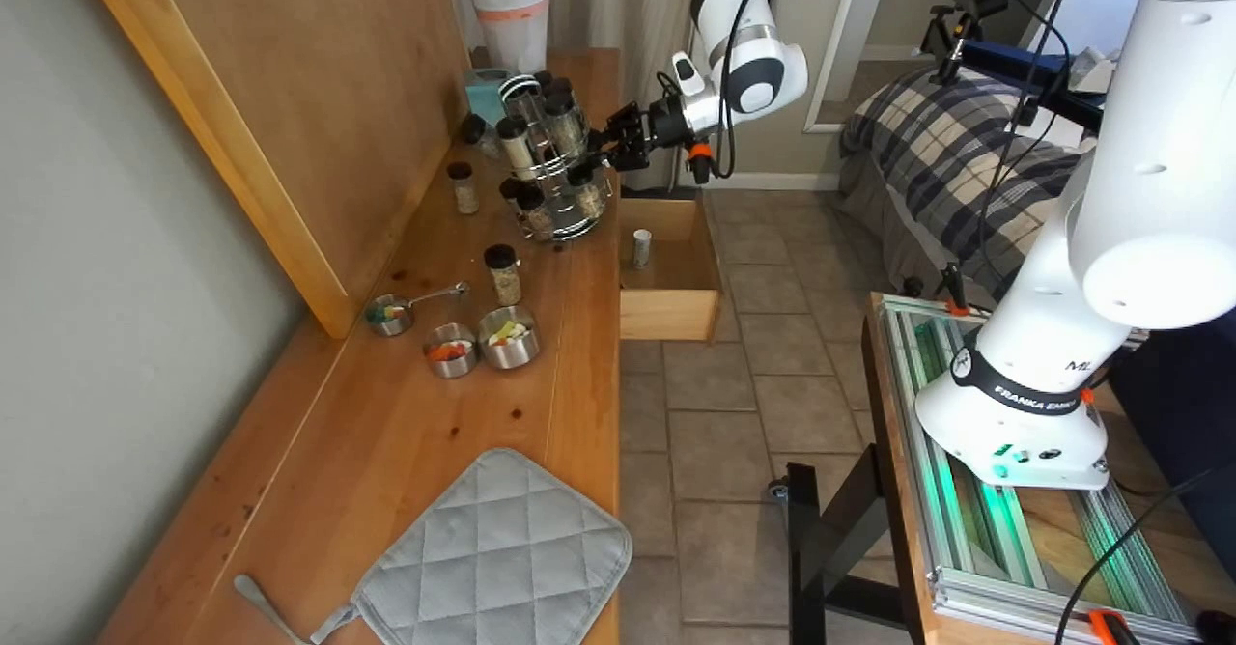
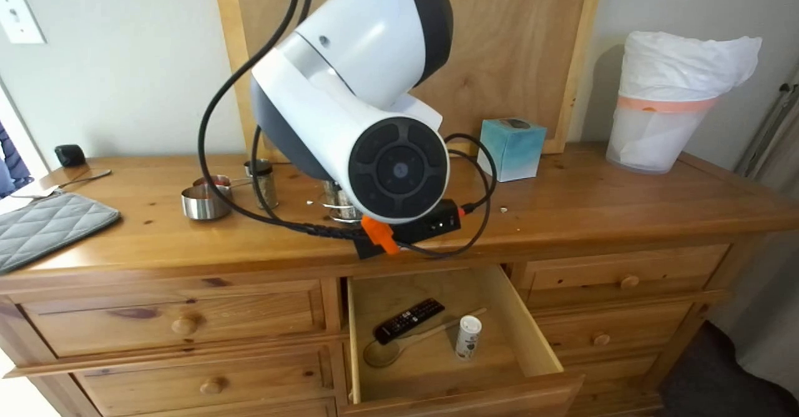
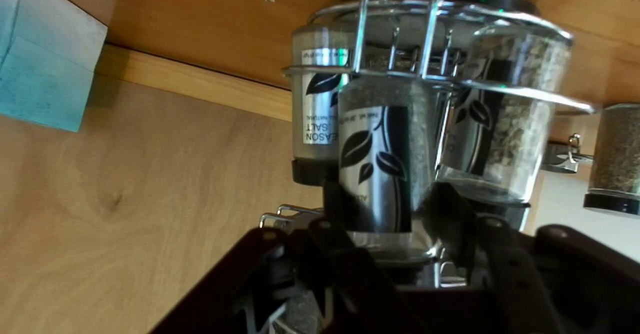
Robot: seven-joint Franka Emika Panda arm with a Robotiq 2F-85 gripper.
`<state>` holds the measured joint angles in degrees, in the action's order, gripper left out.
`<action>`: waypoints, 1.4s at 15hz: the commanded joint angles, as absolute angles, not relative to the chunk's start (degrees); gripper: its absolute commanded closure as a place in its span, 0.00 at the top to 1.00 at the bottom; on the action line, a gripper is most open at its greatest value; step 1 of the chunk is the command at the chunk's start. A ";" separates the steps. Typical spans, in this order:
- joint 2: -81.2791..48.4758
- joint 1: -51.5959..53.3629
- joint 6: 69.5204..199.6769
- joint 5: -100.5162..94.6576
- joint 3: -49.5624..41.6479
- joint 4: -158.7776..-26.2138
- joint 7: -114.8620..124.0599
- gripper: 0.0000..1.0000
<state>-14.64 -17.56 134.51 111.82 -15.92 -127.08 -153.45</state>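
A chrome wire spice rack [image 1: 572, 233] with several black-capped jars stands on the wooden dresser top; its wires [image 3: 429, 39] show in the wrist view, which is upside down. My gripper [image 1: 603, 148] is at the rack's side. In the wrist view the gripper [image 3: 387, 201] has its fingers on both sides of a jar with a silver leaf label [image 3: 375, 159], near its cap. The jar's base is at the lower ring. A season salt jar [image 3: 320, 99] and a jar of flakes [image 3: 515, 114] stand beside it. The arm hides the fingers in an exterior view.
A drawer [image 2: 543, 348] stands open below, holding a white shaker [image 2: 467, 337], a remote [image 2: 409, 321] and a wooden spoon [image 2: 382, 354]. Loose jars [image 1: 503, 276], metal cups [image 1: 452, 367], a grey pot holder [image 1: 502, 558], a tissue box [image 2: 510, 148] and a lined bin [image 2: 649, 136] are on top.
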 commanded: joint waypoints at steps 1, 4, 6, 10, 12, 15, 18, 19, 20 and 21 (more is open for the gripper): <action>-14.23 -16.28 138.18 112.97 -17.18 -125.81 -151.37 0.23; -14.93 -16.05 140.37 112.27 -17.15 -125.39 -149.16 0.23; -15.56 -15.70 142.37 111.75 -17.08 -124.94 -147.55 0.23; -16.61 -15.09 145.42 110.41 -16.88 -123.92 -144.24 0.23; -16.93 -14.68 146.52 109.66 -16.74 -123.33 -142.72 0.23; -17.34 -14.10 148.22 108.54 -16.65 -122.65 -140.60 0.23; -17.67 -13.59 150.40 107.33 -16.62 -122.04 -138.64 0.23; -17.66 -13.46 151.03 106.88 -16.62 -121.86 -138.08 0.23; -17.33 -13.44 150.82 106.63 -16.56 -121.97 -137.87 0.23; -16.92 -13.56 149.99 105.97 -16.50 -122.23 -137.23 0.23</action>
